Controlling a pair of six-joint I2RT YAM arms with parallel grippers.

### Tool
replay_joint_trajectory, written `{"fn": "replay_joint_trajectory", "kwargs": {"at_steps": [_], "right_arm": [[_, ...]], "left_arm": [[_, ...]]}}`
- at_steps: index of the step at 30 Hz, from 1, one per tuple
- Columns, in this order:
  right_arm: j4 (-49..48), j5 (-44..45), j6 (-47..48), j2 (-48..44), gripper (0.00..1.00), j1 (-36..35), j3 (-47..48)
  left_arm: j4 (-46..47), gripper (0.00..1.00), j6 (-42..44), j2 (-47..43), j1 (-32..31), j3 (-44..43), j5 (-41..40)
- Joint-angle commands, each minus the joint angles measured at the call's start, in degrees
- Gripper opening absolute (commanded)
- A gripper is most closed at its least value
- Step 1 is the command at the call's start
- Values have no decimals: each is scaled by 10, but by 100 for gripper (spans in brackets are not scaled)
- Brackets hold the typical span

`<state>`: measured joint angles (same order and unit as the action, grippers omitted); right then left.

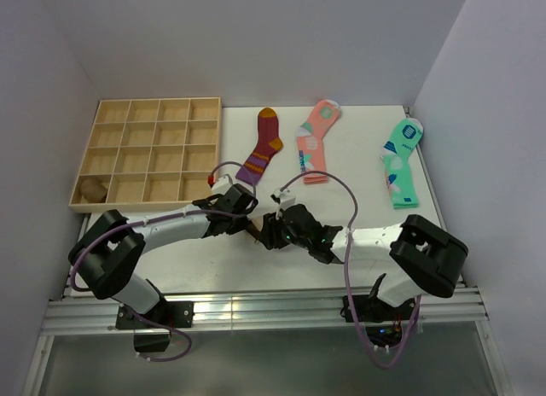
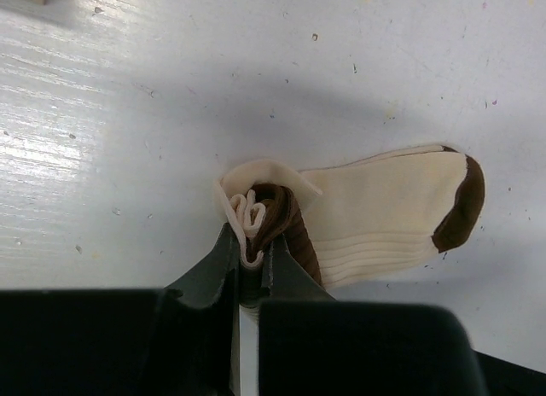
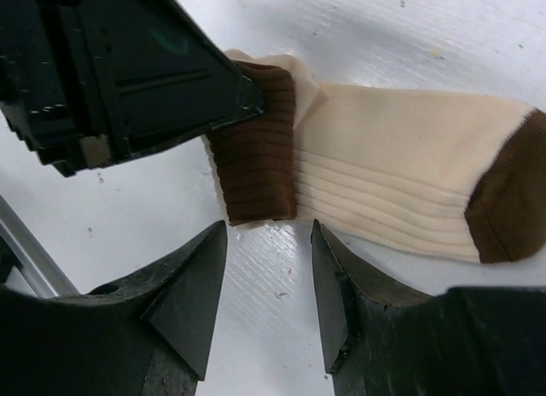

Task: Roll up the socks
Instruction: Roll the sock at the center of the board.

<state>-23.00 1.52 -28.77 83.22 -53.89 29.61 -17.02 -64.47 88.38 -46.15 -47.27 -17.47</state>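
A beige sock [image 2: 384, 217] with a dark brown toe lies flat on the white table, and its dark brown band [image 2: 286, 221] is folded over at the cuff end. My left gripper [image 2: 252, 258] is shut on that bunched cuff, with folded fabric pinched between its jaws. In the right wrist view the same sock [image 3: 392, 170] stretches to the right, and the left gripper's fingers [image 3: 171, 80] press on the brown band [image 3: 256, 157]. My right gripper [image 3: 269, 228] stands open just short of the band, with only bare table between its fingers. From above, both grippers meet mid-table: left [image 1: 247, 210], right [image 1: 271, 230].
A wooden compartment tray [image 1: 153, 123] sits at the back left with a brownish bundle [image 1: 92, 189] in its near-left cell. Along the back lie a maroon striped sock [image 1: 263, 147], a pink patterned sock [image 1: 314, 140] and a mint-green sock [image 1: 401, 161].
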Motion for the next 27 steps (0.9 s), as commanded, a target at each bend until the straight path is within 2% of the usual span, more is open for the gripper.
{"fn": "replay_joint_trajectory", "kwargs": {"at_steps": [1,7,22,25,27], "right_arm": [[-33,32,38,6,52,-21,32],[-35,46,55,16,54,-32,47],[-6,62,50,122,53,-63,92],[14,81,39,130,45,-65,91],[27,88,30,131,29,-65,90]], "left_arm": [[-40,0,17,8,-5,-11,-3],[-33,0,14,13,-4,-7,10],[-40,0,0,10,-4,-10,17],[-44,0,-5,14,-4,-15,20],[-45,0,-8,15,-4,-17,22]]}}
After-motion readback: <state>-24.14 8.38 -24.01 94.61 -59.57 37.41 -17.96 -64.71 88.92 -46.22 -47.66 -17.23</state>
